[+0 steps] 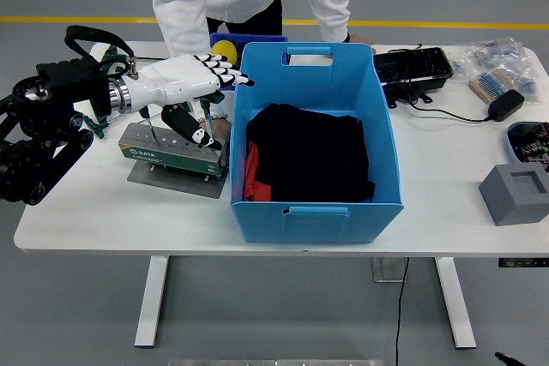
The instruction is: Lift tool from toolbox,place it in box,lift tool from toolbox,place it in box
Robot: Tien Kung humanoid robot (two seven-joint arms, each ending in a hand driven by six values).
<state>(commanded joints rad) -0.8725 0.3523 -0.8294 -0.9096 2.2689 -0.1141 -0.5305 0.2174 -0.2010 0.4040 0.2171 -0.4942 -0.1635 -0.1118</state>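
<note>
Left hand [184, 83]: glossy white plastic shell, black fingertips. Toolbox [171, 150]: dull grey-green metal block on a matt grey plate. Box [316, 139]: smooth blue plastic, slight sheen, holding soft matt black and red cloth [310, 153]. Table [446, 203]: smooth matt white top.

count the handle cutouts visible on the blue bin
2: one handle cutout in the far wall of the blue bin, one handle cutout in the near wall.

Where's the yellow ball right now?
The yellow ball sits in the small dark-blue bin at the table's far side, just left of the big blue box, beside the left hand.
</note>
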